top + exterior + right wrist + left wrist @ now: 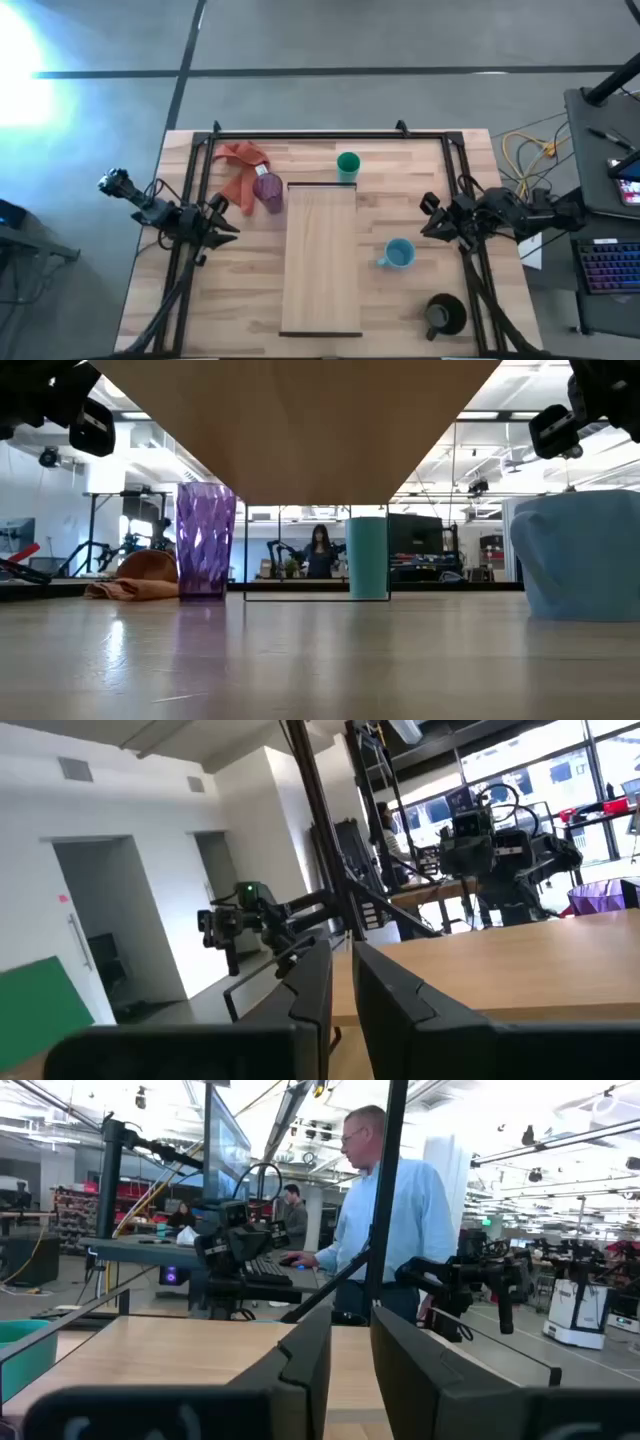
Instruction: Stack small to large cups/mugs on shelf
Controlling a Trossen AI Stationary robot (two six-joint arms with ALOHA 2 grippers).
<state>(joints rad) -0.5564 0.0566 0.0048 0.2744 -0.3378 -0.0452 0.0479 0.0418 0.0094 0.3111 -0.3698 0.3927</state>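
The pale wooden shelf [320,260] stands in the middle of the table, and its underside shows in the low view [300,430]. The purple cup [268,190] stands upright left of its far end, next to the orange cloth [240,165]. The green cup [348,166] stands just beyond the shelf's far end. The light blue mug [398,254] stands right of the shelf. The black mug [443,315] stands at the near right. My left gripper [228,220] is at the table's left side and my right gripper [430,218] at its right side, the left part open, the right shut, and both empty.
A black frame [330,133] runs along the table's far, left and right edges. Bare tabletop lies near-left of the shelf [235,300]. A person in a light blue shirt [390,1210] stands at a desk beyond the table's right side.
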